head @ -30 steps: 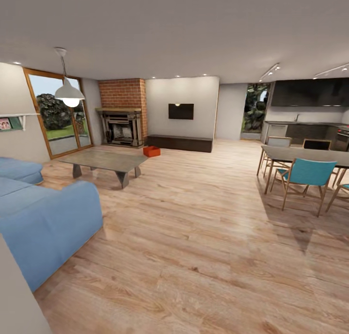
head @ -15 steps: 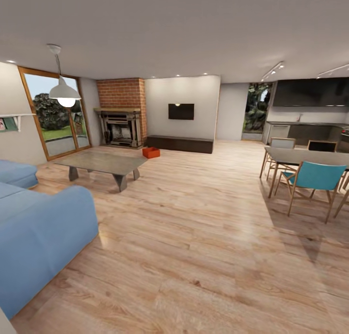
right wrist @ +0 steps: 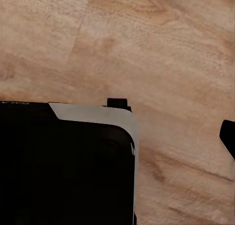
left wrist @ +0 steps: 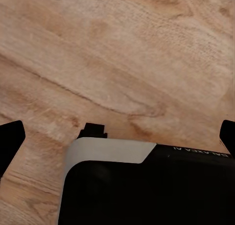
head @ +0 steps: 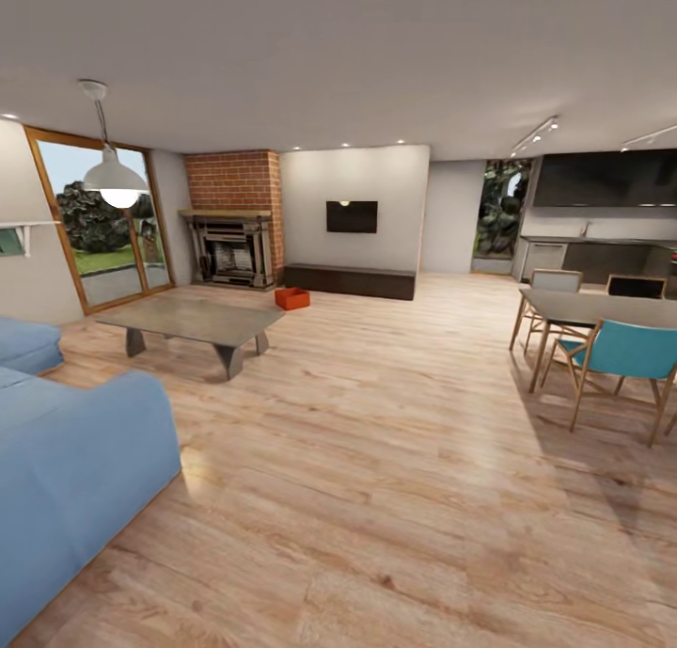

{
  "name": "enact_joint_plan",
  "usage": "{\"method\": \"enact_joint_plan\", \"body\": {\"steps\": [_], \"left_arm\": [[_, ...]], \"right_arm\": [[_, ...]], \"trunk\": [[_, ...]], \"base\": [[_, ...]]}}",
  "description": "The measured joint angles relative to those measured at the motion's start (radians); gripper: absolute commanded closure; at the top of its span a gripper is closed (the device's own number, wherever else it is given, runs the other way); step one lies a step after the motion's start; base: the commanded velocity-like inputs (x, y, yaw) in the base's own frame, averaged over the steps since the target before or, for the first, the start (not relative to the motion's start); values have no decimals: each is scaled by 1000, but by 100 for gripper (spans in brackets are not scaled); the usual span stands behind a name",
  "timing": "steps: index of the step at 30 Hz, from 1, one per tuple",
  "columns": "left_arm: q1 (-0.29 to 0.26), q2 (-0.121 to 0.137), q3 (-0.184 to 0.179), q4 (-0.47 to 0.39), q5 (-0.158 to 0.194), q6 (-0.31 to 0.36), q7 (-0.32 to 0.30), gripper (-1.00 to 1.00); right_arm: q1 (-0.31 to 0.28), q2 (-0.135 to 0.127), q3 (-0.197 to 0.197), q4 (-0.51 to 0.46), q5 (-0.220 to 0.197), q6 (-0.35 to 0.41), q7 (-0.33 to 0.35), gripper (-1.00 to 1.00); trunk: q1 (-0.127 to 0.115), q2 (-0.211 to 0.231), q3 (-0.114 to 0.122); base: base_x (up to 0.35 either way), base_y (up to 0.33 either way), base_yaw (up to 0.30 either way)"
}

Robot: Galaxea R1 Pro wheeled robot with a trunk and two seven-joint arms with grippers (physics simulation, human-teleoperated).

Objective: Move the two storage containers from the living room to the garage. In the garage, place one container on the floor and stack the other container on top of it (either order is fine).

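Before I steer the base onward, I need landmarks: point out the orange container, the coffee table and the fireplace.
orange container (head: 292, 297), head view, its front wall.
coffee table (head: 193, 318), head view, its top.
fireplace (head: 231, 249), head view, its dark firebox.

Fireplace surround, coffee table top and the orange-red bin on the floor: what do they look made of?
The fireplace surround looks like red brick, matte, with mortar lines showing. The coffee table top reads as flat grey and dull, stone or frosted glass; the render leaves that open. The storage container looks like smooth orange-red plastic, though too small to be sure. It sits on the wood-plank floor.
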Motion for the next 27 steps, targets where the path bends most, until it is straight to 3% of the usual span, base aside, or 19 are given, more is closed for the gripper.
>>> {"method": "enact_joint_plan", "body": {"steps": [7, 15, 27], "left_arm": [[0, -1, 0, 0, 0, 0, 0, -100], [0, 0, 0, 0, 0, -1, 0, -100], [0, 0, 0, 0, 0, -1, 0, -100]], "right_arm": [[0, 1, -3, 0, -1, 0, -1, -100], [0, 1, -3, 0, -1, 0, -1, -100], [0, 0, 1, 0, 1, 0, 0, -100]], "trunk": [[0, 0, 0], [0, 0, 0], [0, 0, 0]], "base": [[326, 0, -21], [326, 0, -200], [326, 0, -14]]}}
